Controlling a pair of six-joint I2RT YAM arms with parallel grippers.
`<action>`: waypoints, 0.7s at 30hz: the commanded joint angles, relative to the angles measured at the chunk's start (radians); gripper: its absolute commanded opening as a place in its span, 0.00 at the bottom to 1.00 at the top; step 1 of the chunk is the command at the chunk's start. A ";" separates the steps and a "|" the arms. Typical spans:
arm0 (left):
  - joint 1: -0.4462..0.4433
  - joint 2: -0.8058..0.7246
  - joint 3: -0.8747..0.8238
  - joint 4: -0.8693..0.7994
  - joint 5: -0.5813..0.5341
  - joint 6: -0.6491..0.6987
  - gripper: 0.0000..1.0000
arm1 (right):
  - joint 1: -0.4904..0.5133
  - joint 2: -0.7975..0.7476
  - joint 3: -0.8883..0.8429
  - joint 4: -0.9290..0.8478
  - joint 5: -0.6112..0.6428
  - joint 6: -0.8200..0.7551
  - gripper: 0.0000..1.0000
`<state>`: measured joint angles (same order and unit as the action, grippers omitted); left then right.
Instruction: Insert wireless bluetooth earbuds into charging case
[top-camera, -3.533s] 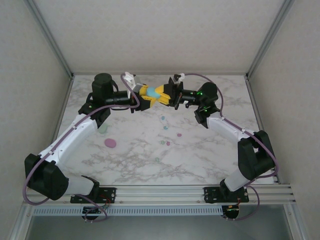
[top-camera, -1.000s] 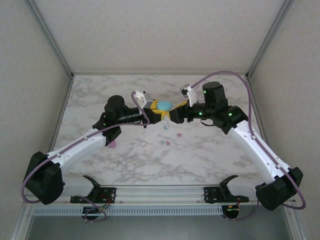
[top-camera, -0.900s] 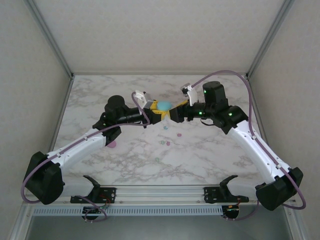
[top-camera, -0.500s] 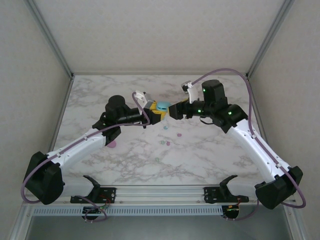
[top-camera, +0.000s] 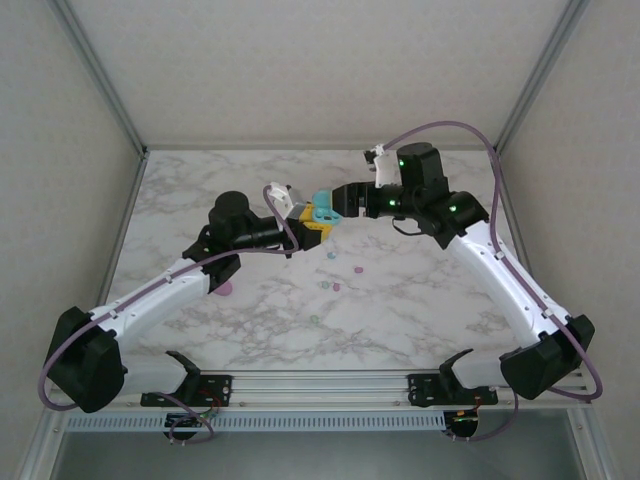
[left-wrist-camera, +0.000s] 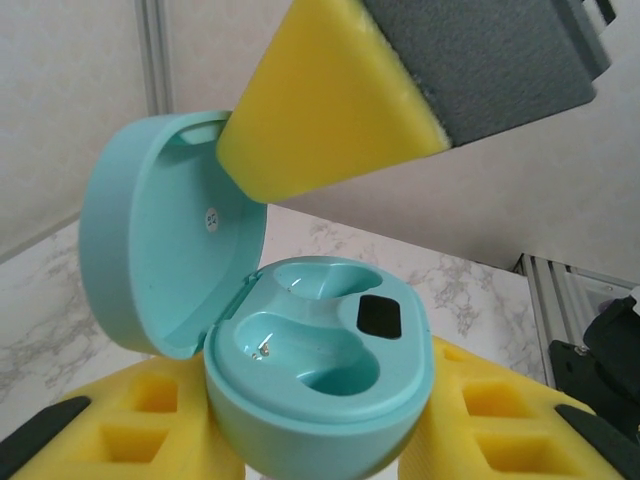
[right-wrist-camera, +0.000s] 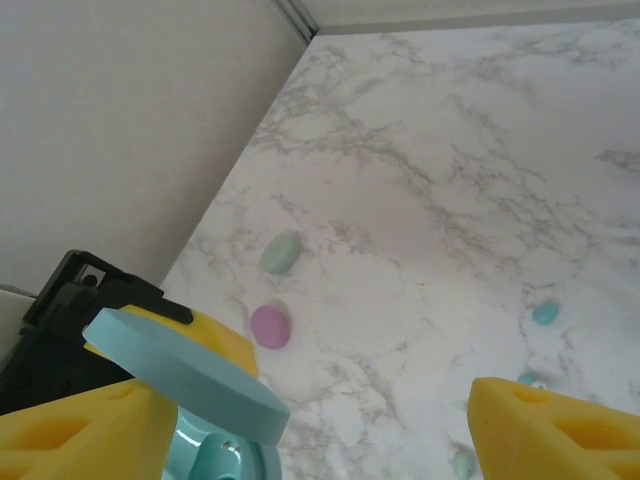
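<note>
right gripper (top-camera: 338, 203) over open case (left-wrist-camera: 320, 400)

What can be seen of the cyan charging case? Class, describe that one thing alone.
The cyan charging case is a smooth, glossy oval shell, plastic by its look. Its hinged lid stands open, tilted back. The base shows two empty moulded wells and a small dark rectangle. The left gripper clamps the base between yellow foam pads, holding it above the marble table. A yellow pad of the open right gripper sits against the lid's upper rim.
</note>
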<state>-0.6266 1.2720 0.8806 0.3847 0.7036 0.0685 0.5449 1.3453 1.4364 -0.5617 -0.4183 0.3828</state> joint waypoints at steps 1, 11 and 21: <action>-0.008 -0.031 0.014 0.012 -0.013 0.039 0.27 | -0.008 -0.025 0.031 0.048 -0.065 0.093 0.78; 0.025 -0.050 -0.008 0.039 -0.056 0.037 0.27 | -0.019 -0.151 -0.004 -0.018 0.158 0.078 0.79; 0.062 -0.185 -0.089 0.022 -0.123 0.009 0.27 | -0.086 0.124 -0.063 -0.166 0.199 0.042 0.49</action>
<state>-0.5758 1.1404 0.8066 0.3916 0.6109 0.0933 0.4633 1.3678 1.4002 -0.6598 -0.2047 0.4500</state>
